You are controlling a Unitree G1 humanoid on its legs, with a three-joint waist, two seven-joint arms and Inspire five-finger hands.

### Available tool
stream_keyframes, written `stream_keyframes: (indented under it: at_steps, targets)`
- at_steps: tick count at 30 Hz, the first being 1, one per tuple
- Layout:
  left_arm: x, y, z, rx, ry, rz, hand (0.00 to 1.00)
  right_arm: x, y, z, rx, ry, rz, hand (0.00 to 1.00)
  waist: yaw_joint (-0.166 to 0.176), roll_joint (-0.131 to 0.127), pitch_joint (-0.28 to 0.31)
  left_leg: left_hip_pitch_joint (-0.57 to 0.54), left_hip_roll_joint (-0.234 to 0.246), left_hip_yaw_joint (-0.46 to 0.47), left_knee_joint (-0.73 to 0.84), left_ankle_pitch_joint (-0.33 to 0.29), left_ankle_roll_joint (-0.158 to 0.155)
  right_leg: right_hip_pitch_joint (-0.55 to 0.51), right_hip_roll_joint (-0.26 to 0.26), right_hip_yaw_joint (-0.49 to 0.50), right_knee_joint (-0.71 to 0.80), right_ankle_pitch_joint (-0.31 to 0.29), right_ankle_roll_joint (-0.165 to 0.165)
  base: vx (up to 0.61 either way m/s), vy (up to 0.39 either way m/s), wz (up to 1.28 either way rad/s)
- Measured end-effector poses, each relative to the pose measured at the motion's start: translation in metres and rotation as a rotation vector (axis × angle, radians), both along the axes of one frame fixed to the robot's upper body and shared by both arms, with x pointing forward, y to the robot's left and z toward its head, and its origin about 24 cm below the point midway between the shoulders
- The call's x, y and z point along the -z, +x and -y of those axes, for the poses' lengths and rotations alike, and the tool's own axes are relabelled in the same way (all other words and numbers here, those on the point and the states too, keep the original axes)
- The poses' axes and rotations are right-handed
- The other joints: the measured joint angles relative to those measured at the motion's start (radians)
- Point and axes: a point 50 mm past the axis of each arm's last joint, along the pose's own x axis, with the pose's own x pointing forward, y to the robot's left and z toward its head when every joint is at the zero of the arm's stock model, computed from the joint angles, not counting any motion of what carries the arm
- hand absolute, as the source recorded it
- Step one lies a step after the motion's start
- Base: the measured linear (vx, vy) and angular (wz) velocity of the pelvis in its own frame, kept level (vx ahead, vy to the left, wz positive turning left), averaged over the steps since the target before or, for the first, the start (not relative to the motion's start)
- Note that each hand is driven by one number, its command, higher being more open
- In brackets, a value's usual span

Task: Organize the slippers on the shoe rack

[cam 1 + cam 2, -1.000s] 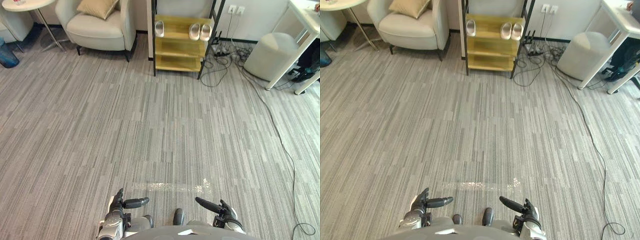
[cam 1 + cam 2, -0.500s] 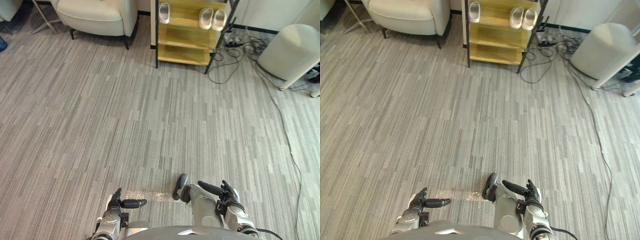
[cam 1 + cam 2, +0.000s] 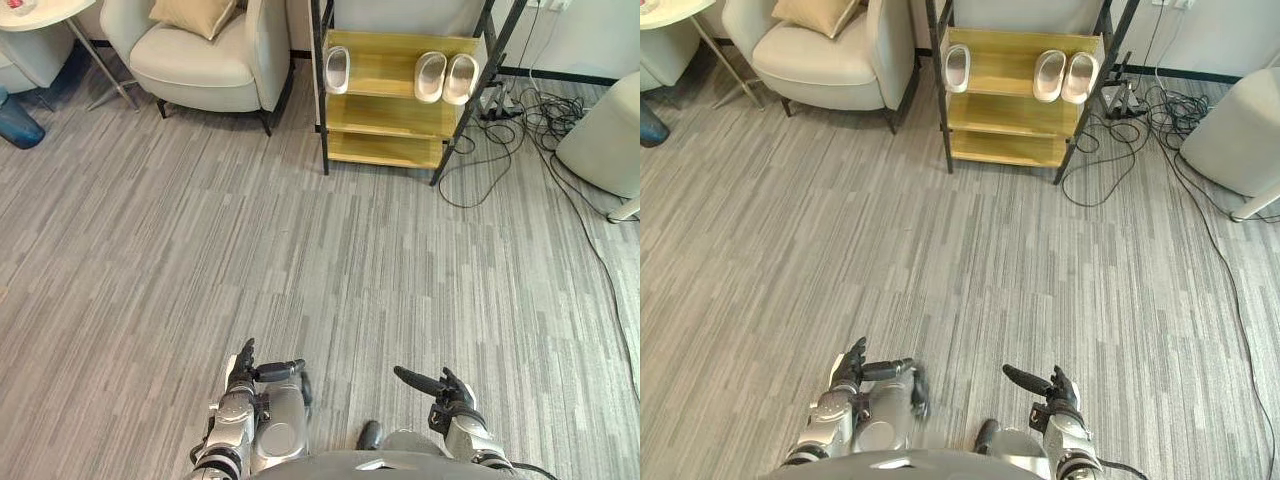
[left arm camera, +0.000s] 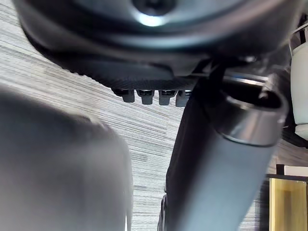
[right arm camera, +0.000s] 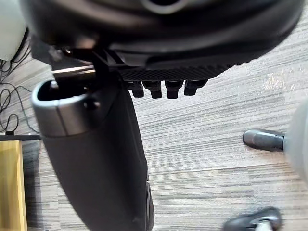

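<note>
A wooden shoe rack [image 3: 390, 105] with a dark metal frame stands against the far wall. Its top shelf holds a single pale slipper [image 3: 337, 69] at the left and a pair of pale slippers [image 3: 446, 77] side by side at the right. The lower shelves look bare. My left hand [image 3: 240, 375] and right hand [image 3: 445, 390] hang low over the carpet, far from the rack. Both are open and hold nothing, with thumbs pointing inward. The left wrist view shows the left thumb [image 4: 211, 159], the right wrist view the right thumb [image 5: 101, 159].
A beige armchair [image 3: 200, 60] with a cushion stands left of the rack. A round side table [image 3: 40, 8] is at the far left. Loose cables [image 3: 520, 110] lie on the carpet right of the rack, by a white pouf [image 3: 612, 140].
The camera has moved, and the rack now shows larger and lower in view. Both hands stay low, open and without anything in them.
</note>
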Motion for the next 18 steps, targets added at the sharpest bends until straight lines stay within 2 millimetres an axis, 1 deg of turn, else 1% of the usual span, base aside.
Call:
stream_keyframes:
  at_steps: [1, 2, 3, 4, 5, 6, 7, 8, 9, 10, 11, 12, 13, 14, 15, 16, 17, 18]
  targets:
    - [-0.002, 0.004, -0.005, -0.001, 0.016, 0.008, 1.0, 0.003, 0.0, -0.013, -0.009, 0.033, -0.012, 1.0, 0.001, -0.04, 0.003, 0.016, -0.034, 0.002, 0.004, 0.014, 0.054, 0.024, -0.028, 0.027, -0.013, -0.017, 0.022, 0.38, 0.11, -0.49]
    - [-0.003, 0.004, -0.007, -0.001, 0.02, 0.01, 1.0, 0.003, -0.001, -0.016, -0.011, 0.04, -0.014, 1.0, -0.001, -0.051, 0.001, 0.014, -0.039, 0.003, 0.014, 0.003, 0.074, 0.023, -0.037, 0.028, -0.011, -0.016, 0.022, 0.47, 0.093, -0.06]
    - [-0.004, 0.005, -0.011, -0.022, 0.013, 0.015, 1.0, 0.004, -0.003, -0.021, -0.011, 0.051, -0.02, 1.0, 0.003, -0.069, 0.001, 0.005, -0.049, 0.011, 0.078, -0.042, 0.093, 0.035, -0.06, 0.033, 0.001, -0.016, 0.023, 0.44, 0.084, -0.02]
    - [-0.003, 0.005, -0.011, -0.042, 0.006, 0.013, 1.0, 0.005, -0.005, -0.022, -0.011, 0.055, -0.028, 1.0, 0.011, -0.072, -0.001, 0.012, -0.047, 0.024, 0.132, -0.087, 0.101, 0.04, -0.073, 0.052, 0.044, -0.021, 0.032, 0.43, 0.101, -0.17]
    - [-0.002, 0.004, -0.012, -0.052, 0.004, 0.007, 1.0, 0.005, -0.005, -0.023, -0.013, 0.056, -0.028, 1.0, 0.015, -0.073, -0.003, 0.032, -0.041, 0.043, 0.156, -0.118, 0.103, 0.036, -0.083, 0.074, 0.097, -0.024, 0.036, 0.48, 0.152, -0.4]
    - [0.0, 0.001, -0.013, -0.055, 0.006, -0.007, 1.0, 0.005, -0.004, -0.023, -0.017, 0.056, -0.023, 1.0, 0.018, -0.068, -0.005, 0.061, -0.033, 0.054, 0.17, -0.15, 0.106, 0.019, -0.095, 0.097, 0.183, -0.024, 0.037, 0.38, 0.139, -0.63]
    - [0.003, -0.007, -0.017, -0.057, 0.013, -0.037, 1.0, 0.004, -0.001, -0.024, -0.038, 0.05, -0.012, 1.0, 0.013, -0.07, -0.015, 0.122, -0.03, 0.076, 0.157, -0.202, 0.111, -0.069, -0.137, 0.133, 0.428, -0.016, 0.052, 0.37, 0.144, -0.54]
    - [0.003, -0.008, -0.019, -0.059, 0.018, -0.044, 1.0, 0.003, 0.0, -0.025, -0.046, 0.048, -0.009, 1.0, 0.011, -0.073, -0.016, 0.14, -0.034, 0.081, 0.147, -0.216, 0.116, -0.113, -0.161, 0.138, 0.538, 0.003, 0.084, 0.33, 0.107, -0.44]
    - [0.004, -0.01, -0.023, -0.056, 0.028, -0.064, 1.0, 0.003, -0.001, -0.026, -0.069, 0.042, -0.013, 1.0, 0.003, -0.085, -0.017, 0.191, -0.041, 0.091, 0.134, -0.247, 0.123, -0.225, -0.216, 0.157, 0.789, 0.042, 0.141, 0.39, 0.081, -0.21]
    - [0.007, -0.014, -0.025, -0.056, 0.037, -0.088, 1.0, 0.001, 0.004, -0.023, -0.084, 0.028, 0.004, 1.0, 0.0, -0.086, -0.019, 0.24, -0.04, 0.093, 0.119, -0.266, 0.123, -0.293, -0.235, 0.141, 0.896, -0.003, 0.086, 0.45, 0.05, -0.15]
    - [0.007, -0.016, -0.026, -0.056, 0.041, -0.097, 1.0, 0.0, 0.005, -0.022, -0.082, 0.027, 0.01, 1.0, -0.002, -0.087, -0.019, 0.263, -0.04, 0.093, 0.106, -0.268, 0.122, -0.309, -0.239, 0.129, 0.907, -0.019, 0.075, 0.41, -0.011, 0.02]
    - [0.009, -0.022, -0.03, -0.067, 0.049, -0.118, 1.0, -0.001, 0.007, -0.022, -0.085, 0.025, 0.017, 1.0, -0.009, -0.082, -0.018, 0.331, -0.038, 0.09, 0.055, -0.266, 0.12, -0.347, -0.24, 0.078, 0.865, -0.059, 0.032, 0.35, -0.032, 0.14]
    - [0.01, -0.024, -0.031, -0.078, 0.052, -0.123, 1.0, -0.001, 0.008, -0.021, -0.086, 0.023, 0.024, 1.0, -0.011, -0.081, -0.018, 0.366, -0.032, 0.087, 0.024, -0.264, 0.116, -0.373, -0.231, 0.051, 0.799, -0.073, 0.01, 0.36, -0.073, 0.22]
    - [0.01, -0.025, -0.031, -0.08, 0.053, -0.125, 1.0, -0.002, 0.01, -0.021, -0.088, 0.022, 0.032, 1.0, -0.016, -0.077, -0.02, 0.394, -0.023, 0.077, -0.004, -0.262, 0.112, -0.408, -0.211, 0.039, 0.694, -0.078, 0.003, 0.28, -0.084, 0.26]
    - [0.012, -0.028, -0.03, -0.081, 0.051, -0.133, 1.0, -0.003, 0.012, -0.021, -0.09, 0.021, 0.041, 1.0, -0.023, -0.074, -0.021, 0.407, -0.016, 0.064, -0.02, -0.26, 0.109, -0.43, -0.194, 0.045, 0.607, -0.073, 0.008, 0.46, -0.193, 0.53]
    - [0.013, -0.03, -0.028, -0.078, 0.047, -0.138, 1.0, -0.005, 0.017, -0.021, -0.092, 0.019, 0.059, 1.0, -0.038, -0.071, -0.02, 0.433, -0.004, 0.039, -0.054, -0.261, 0.075, -0.464, -0.154, 0.09, 0.395, -0.019, 0.031, 0.32, -0.151, 0.51]
    - [0.013, -0.031, -0.028, -0.078, 0.046, -0.139, 1.0, -0.005, 0.016, -0.021, -0.092, 0.019, 0.058, 1.0, -0.04, -0.073, -0.021, 0.439, -0.003, 0.034, -0.062, -0.262, 0.068, -0.468, -0.149, 0.103, 0.347, 0.004, 0.035, 0.43, -0.223, 0.55]
    - [0.013, -0.032, -0.028, -0.076, 0.048, -0.144, 1.0, -0.005, 0.015, -0.021, -0.091, 0.02, 0.053, 1.0, -0.045, -0.076, -0.023, 0.451, -0.004, 0.02, -0.073, -0.266, 0.053, -0.47, -0.138, 0.127, 0.299, 0.091, 0.039, 0.39, -0.207, 0.52]
